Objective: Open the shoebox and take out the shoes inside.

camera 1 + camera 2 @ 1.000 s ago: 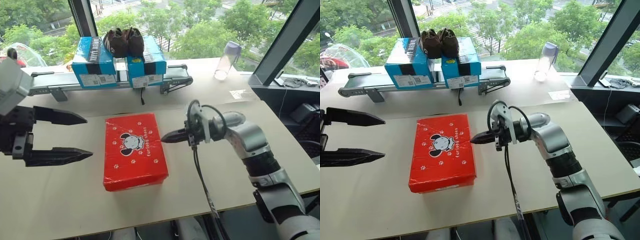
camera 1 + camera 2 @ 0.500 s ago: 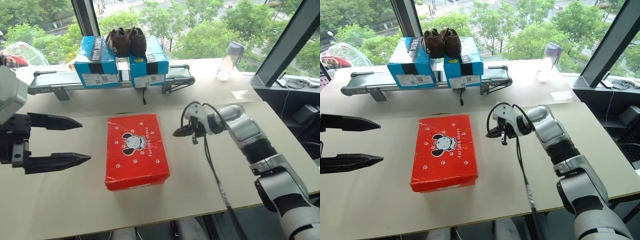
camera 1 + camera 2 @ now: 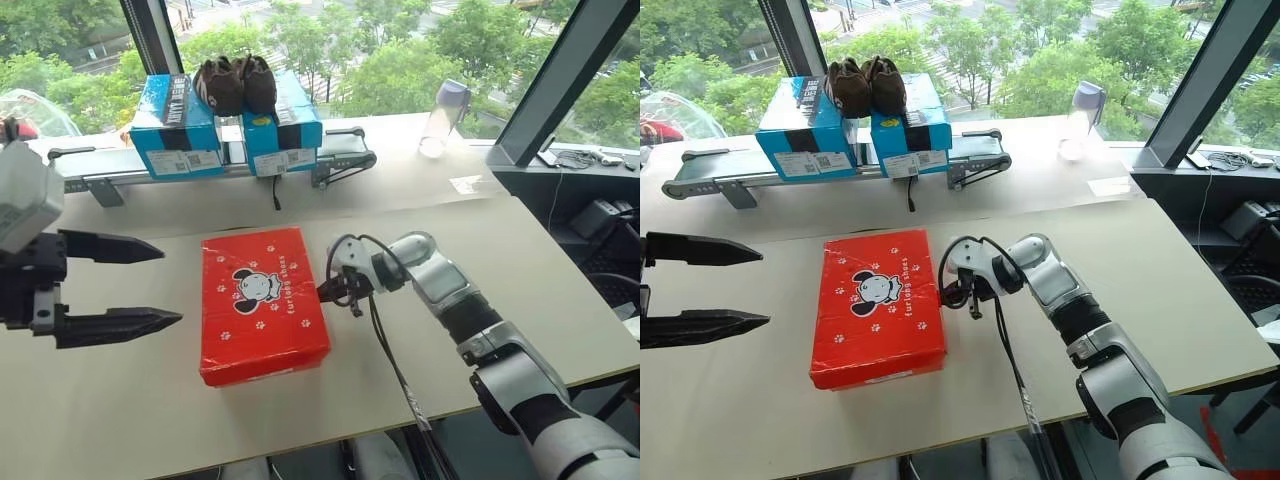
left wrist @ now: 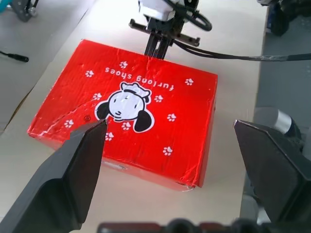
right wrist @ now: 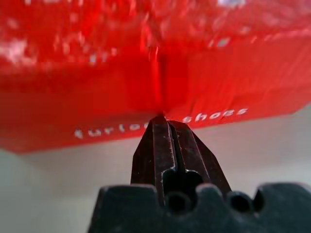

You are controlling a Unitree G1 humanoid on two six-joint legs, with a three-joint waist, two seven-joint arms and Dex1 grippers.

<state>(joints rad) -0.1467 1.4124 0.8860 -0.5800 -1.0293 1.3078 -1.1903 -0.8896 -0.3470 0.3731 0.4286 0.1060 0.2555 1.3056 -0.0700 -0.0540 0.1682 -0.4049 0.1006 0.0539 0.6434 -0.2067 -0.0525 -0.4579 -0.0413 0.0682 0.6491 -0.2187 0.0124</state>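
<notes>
Right wrist view shows the closed, empty right hand [image 5: 163,127] tips against the shoebox [image 3: 262,302] side; left hand [image 3: 150,283] gapes wide.

Shoebox [image 3: 878,307]: lying closed and flat on the table [image 3: 1160,290].
Right gripper [image 3: 945,295]: fingers pressed together, tips touching the box's right edge.
Left gripper [image 3: 735,288]: hanging wide apart, left of the box.

shoebox [image 3: 263,303]: glossy red cardboard, creased, slightly wrinkled skin | bench [image 3: 520,260]: matt pale smooth board | my jaws: matt black plastic | bottle [image 3: 441,118]: clear plastic | dark shoes [image 3: 234,84]: soft brown fabric
</notes>
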